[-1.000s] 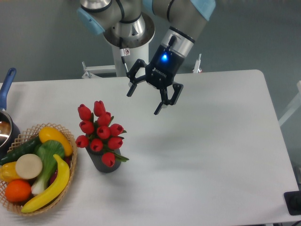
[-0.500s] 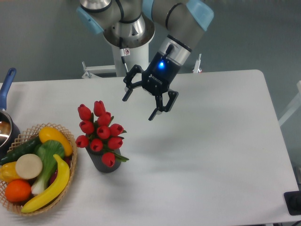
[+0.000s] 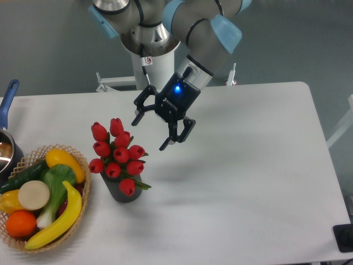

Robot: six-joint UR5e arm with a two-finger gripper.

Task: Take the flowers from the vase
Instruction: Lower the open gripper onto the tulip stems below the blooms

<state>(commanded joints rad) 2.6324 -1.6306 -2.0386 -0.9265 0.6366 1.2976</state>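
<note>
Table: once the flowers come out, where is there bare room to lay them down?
The table is bare across its right half, from the vase to the right edge, and along the front. The left is crowded: basket, pot, flowers. The open pincer hangs just right of the blooms.

Bright, even light; soft shadows on table [image 3: 248, 182]; sharp, no glare.

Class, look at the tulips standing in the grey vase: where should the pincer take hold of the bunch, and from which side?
Probably around the flowers just above the vase, coming from above right, where the open pincer hangs. The buds lean up and left, so lift along that line.
</note>
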